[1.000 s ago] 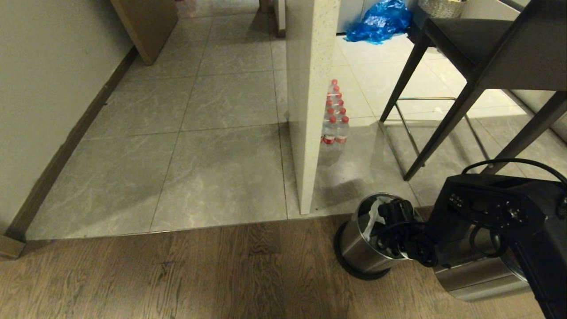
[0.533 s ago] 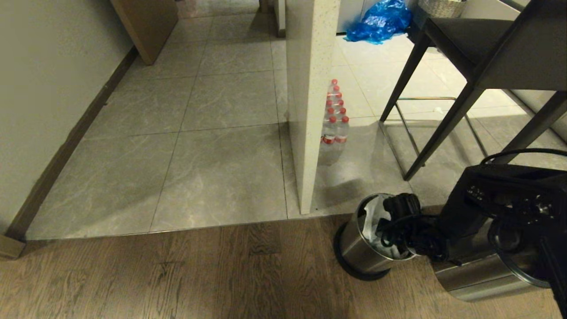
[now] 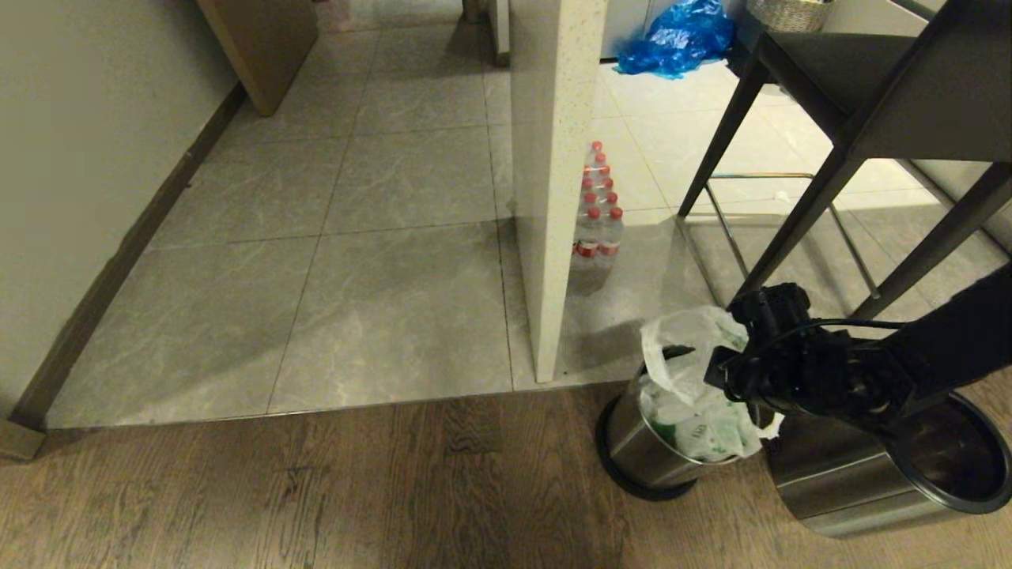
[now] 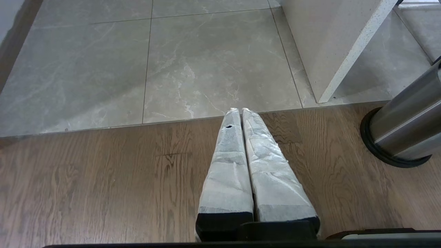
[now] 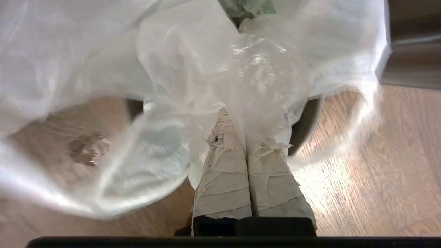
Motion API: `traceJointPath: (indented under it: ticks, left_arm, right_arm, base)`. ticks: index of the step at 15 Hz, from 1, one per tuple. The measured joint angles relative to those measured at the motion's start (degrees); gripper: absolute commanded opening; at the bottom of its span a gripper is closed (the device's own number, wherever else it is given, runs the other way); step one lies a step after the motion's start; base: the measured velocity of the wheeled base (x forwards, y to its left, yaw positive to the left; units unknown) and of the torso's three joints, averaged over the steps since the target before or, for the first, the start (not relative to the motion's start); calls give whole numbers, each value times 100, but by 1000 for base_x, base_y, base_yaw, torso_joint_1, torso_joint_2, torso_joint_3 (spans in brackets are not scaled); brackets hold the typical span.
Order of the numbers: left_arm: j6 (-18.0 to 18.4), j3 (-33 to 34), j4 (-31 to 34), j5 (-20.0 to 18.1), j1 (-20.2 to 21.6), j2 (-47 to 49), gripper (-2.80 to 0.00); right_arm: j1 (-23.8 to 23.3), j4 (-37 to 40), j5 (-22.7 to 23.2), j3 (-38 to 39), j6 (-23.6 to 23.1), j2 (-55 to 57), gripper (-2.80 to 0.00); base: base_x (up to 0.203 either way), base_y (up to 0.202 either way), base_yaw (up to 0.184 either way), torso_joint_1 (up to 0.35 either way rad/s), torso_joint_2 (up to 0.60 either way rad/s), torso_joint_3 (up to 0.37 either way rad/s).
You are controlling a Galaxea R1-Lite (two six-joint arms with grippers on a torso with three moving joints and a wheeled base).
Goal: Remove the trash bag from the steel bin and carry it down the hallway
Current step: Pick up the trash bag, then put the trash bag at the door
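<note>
On brown wood planks, the right gripper's (image 5: pixel 241 113) taped jaws pinch the crinkled trash bag (image 3: pixel 696 387) above the steel bin (image 3: pixel 640 450).

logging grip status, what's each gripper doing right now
Left gripper: shut, holding nothing.
Right gripper: shut on the trash bag, above the steel bin.

Robot body: right arm at work, left arm parked.

The right arm (image 3: pixel 941 348) reached in from the right of the head view, dark and stretched leftward, wrist cabled. The right gripper (image 5: pixel 237 113) had its tape-wrapped fingers (image 5: pixel 224 179) pressed together, pinching the trash bag (image 3: pixel 696 371). The left gripper (image 4: pixel 240 111) hung low, pointing forward and down, its two wrapped fingers (image 4: pixel 227 165) closed flat against each other, holding nothing.
</note>
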Motion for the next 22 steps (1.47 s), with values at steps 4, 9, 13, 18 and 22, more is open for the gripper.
traceJointPath:
  ticks: [4, 9, 13, 18, 22]
  left_arm:
    - [-1, 0, -2, 0, 0, 0, -280]
    - [2, 0, 2, -2, 0, 0, -280]
    - [0, 0, 0, 0, 0, 0, -280]
    - [0, 0, 0, -1, 0, 0, -280]
    - [0, 0, 0, -2, 0, 0, -280]
  right_arm:
    - [17, 512, 40, -68, -22, -762, -280]
    - [38, 1048, 270, -158, -500, -1843, -280]
    - [120, 1258, 319, -144, -726, -2660, -280]
    - [134, 1389, 321, 409, -1251, -3749, -280]
    - [113, 1402, 321, 1549, -1664, -4963, -280]
  base:
    - [0, 0, 0, 0, 0, 0]
    - [0, 0, 0, 0, 0, 0]
    - [0, 0, 0, 0, 0, 0]
    - [0, 0, 0, 0, 0, 0]
    - [0, 0, 0, 0, 0, 0]
